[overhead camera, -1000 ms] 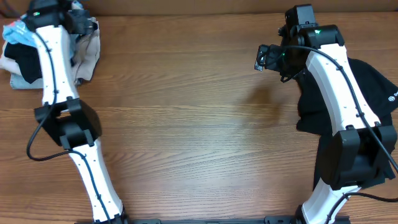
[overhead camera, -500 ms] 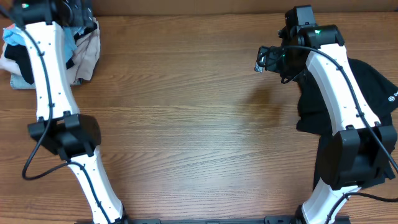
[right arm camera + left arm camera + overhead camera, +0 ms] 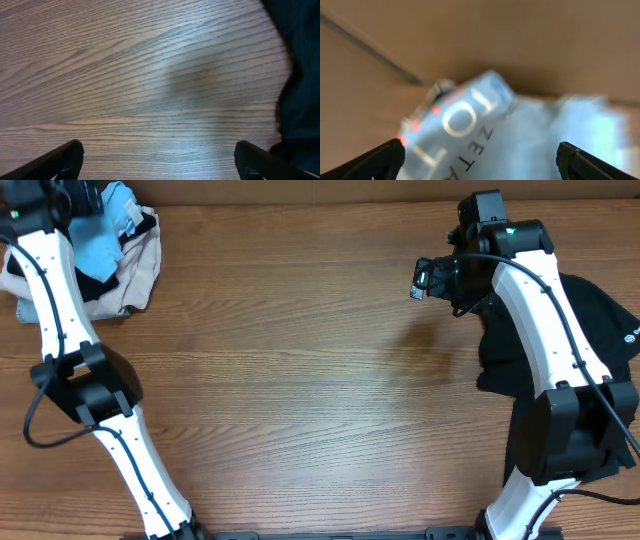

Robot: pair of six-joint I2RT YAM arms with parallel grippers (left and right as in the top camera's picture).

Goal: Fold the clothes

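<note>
Light-blue T-shirt lies crumpled on a garment pile, upper left of the overhead frame; black polo at right edge. Both the left gripper and right gripper stand wide, empty. Risk: a deep pinch also catches the pile, dragging it.

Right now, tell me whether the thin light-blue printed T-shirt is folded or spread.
Neither: the light-blue printed T-shirt lies bunched atop the beige and black pile, its lettering wrinkled.

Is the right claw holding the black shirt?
No, the right claw hangs open over the table, the black shirt beside it.
</note>
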